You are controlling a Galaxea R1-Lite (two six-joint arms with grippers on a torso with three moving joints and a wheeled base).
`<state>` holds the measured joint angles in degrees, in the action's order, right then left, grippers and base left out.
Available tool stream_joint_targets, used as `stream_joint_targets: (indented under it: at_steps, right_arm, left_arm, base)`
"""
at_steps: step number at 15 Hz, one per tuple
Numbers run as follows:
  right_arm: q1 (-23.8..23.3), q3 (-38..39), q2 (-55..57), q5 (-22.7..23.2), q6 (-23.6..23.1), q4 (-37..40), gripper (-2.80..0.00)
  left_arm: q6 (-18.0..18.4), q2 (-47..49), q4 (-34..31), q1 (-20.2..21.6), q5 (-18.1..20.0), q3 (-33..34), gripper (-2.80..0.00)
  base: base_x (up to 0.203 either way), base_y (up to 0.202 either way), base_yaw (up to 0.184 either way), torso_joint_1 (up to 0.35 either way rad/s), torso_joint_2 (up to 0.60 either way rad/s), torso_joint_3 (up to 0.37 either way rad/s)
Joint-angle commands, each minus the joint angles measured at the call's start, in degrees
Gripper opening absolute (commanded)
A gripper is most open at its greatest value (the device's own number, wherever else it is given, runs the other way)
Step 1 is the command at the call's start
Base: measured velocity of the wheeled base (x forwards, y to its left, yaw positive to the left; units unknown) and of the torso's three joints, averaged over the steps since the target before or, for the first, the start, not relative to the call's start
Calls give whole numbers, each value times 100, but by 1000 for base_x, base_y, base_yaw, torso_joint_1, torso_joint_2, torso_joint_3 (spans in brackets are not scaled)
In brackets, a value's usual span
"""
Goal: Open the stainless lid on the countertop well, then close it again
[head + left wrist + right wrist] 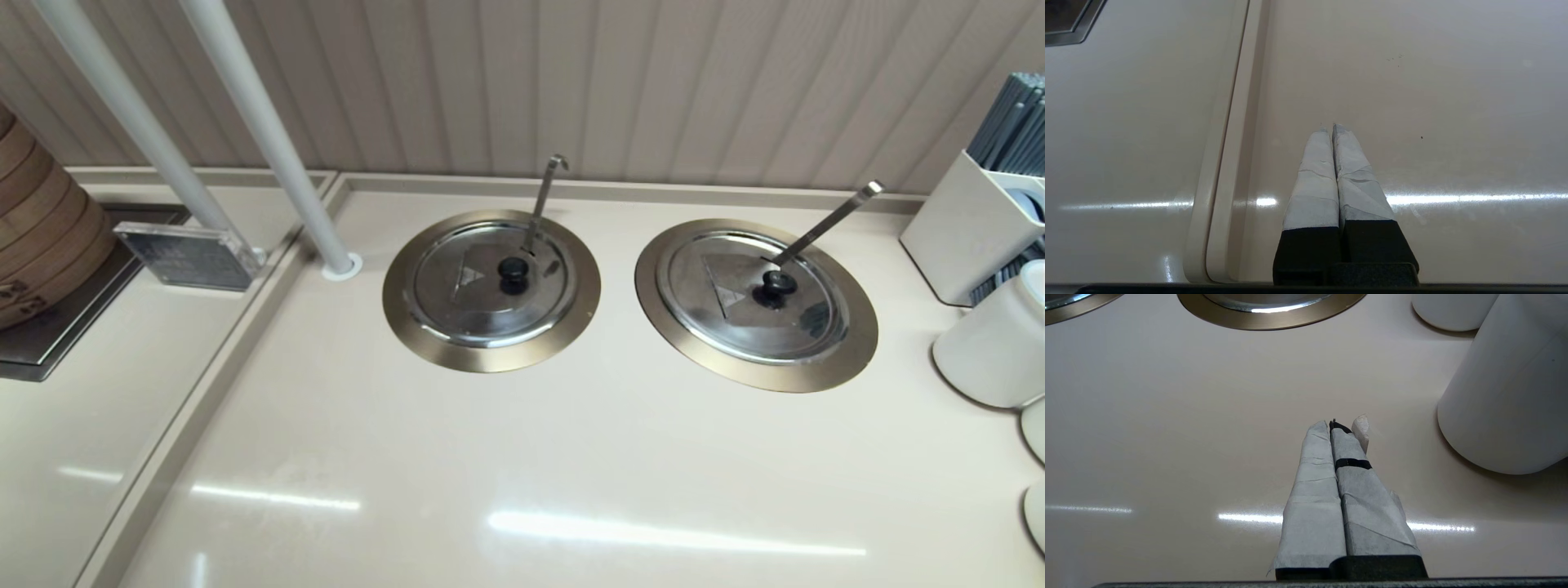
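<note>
Two wells in head view: stainless lid [487, 282] seated on left countertop well [491, 291], hooked ladle handle [545, 194] through its slot, no gripper near. Left wrist: left gripper [1330, 128] pressed together over bare counter [1412, 102]. Right wrist: right gripper [1329, 424] likewise together, beside white canister [1511, 400].

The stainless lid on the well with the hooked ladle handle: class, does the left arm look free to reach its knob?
Probably yes. The stainless lid sits closed with nothing over its knob, and the shut left pincer has bare countertop ahead.

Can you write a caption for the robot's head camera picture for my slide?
Two steel lids sit shut on their countertop wells; the stainless lid with the hooked ladle handle awaits opening.
</note>
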<state>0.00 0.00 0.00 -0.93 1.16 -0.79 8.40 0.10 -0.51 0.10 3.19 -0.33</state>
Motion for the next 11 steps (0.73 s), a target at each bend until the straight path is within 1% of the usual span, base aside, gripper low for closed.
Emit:
stream_joint_targets:
  at_steps: [1,6,9,11]
  right_arm:
    - [0,26,0,-4,13,-9,-280]
    - [0,22,0,-8,25,-3,-280]
    - [0,26,0,-13,25,-9,-280]
    - [0,26,0,-13,34,-9,-280]
  left_arm:
    - [-137,-1,-2,-1,-15,33,-280]
    - [-181,-1,-2,-1,-12,33,-280]
    - [-128,-1,-2,-1,-12,33,-280]
    - [-175,-1,-2,-1,-21,33,-280]
  base:
    - [0,0,0,0,0,0]
    - [0,0,0,0,0,0]
    - [0,0,0,0,0,0]
    - [0,0,0,0,0,0]
